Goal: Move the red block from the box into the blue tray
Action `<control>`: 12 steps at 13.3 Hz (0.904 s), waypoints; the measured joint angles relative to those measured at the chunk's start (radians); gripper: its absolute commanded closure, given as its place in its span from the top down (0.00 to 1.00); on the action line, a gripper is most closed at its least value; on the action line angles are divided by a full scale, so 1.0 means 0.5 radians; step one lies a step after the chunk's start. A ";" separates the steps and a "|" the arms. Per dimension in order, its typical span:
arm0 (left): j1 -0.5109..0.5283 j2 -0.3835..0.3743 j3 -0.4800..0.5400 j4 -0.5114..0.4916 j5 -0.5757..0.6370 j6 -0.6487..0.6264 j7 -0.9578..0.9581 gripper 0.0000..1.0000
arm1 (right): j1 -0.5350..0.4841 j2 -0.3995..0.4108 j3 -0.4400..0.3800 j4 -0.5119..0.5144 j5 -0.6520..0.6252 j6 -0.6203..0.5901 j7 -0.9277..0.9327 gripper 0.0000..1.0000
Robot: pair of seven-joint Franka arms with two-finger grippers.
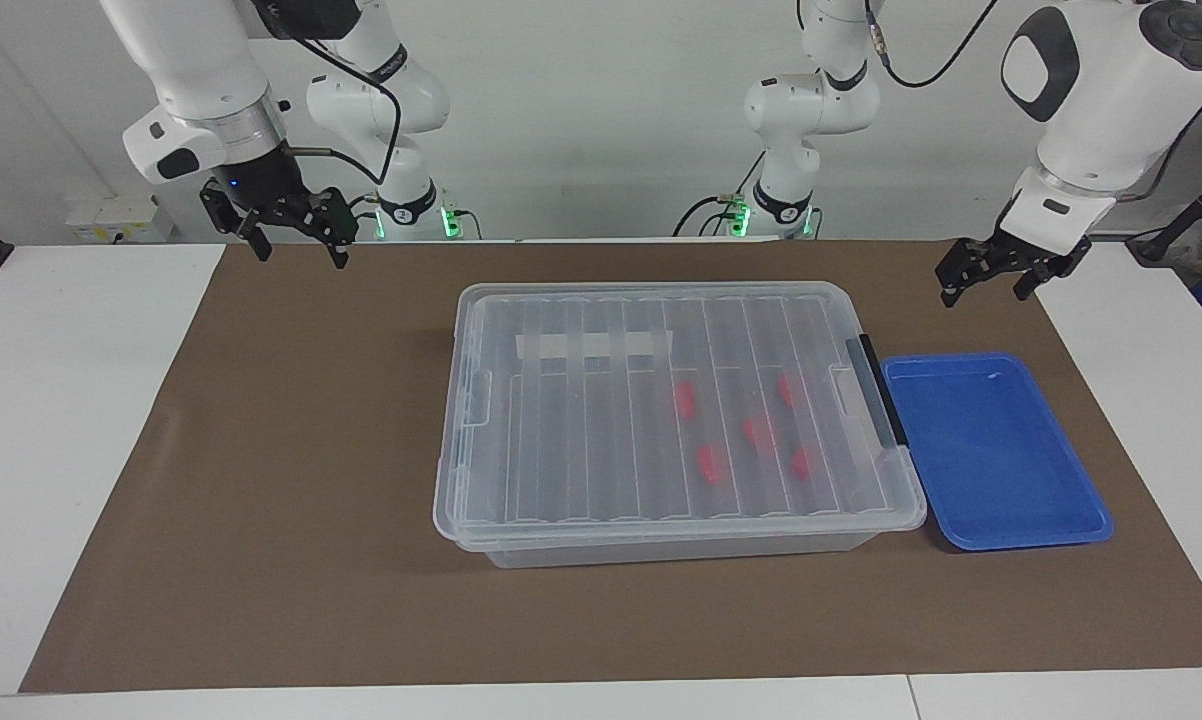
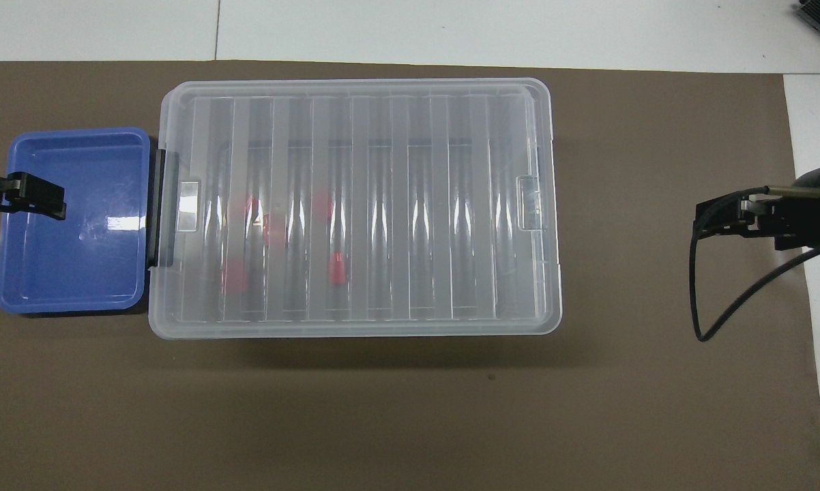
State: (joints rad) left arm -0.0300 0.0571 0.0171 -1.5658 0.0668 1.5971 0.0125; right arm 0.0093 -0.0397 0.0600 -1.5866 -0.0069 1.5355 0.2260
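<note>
While both arms are hanging raised at the two ends of the table, nothing of the task is getting done yet: the box [image 1: 676, 420] is sitting shut in the middle of the brown mat [image 1: 261, 480], its ribbed clear lid [image 1: 601, 400] lying flat with the black latch [image 1: 876, 390] at the end toward the left arm. Five red blocks are showing through the lid, gathered in the half nearest that latch; the red block [image 1: 709, 464] farthest from the robots is lying loose on the box floor. The blue tray [image 1: 996, 450] is resting empty just beside the latch end of the box. The left gripper [image 1: 991, 280] is hovering high over the tray with its fingers spread and nothing in them; the right gripper [image 1: 296, 235] is waiting over bare mat toward the other end, likewise spread and empty. By my reading the opening step is still ahead: the next move is calling for freeing the latch and lifting the lid off before any block can be reached.
</note>
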 measured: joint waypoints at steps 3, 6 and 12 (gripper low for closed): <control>0.000 0.000 0.000 0.000 0.000 0.000 0.000 1.00 | 0.000 0.000 0.000 -0.002 0.000 0.000 0.000 1.00; 0.000 0.000 0.000 0.000 0.000 0.000 0.000 1.00 | -0.001 0.000 0.000 -0.003 0.000 0.000 0.000 1.00; 0.000 0.000 0.000 0.000 0.000 0.000 0.000 1.00 | 0.032 -0.007 0.001 -0.103 0.001 0.164 0.000 1.00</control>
State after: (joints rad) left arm -0.0300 0.0571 0.0171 -1.5658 0.0668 1.5970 0.0125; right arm 0.0251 -0.0431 0.0607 -1.6378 -0.0063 1.6174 0.2259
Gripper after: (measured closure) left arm 0.000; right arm 0.000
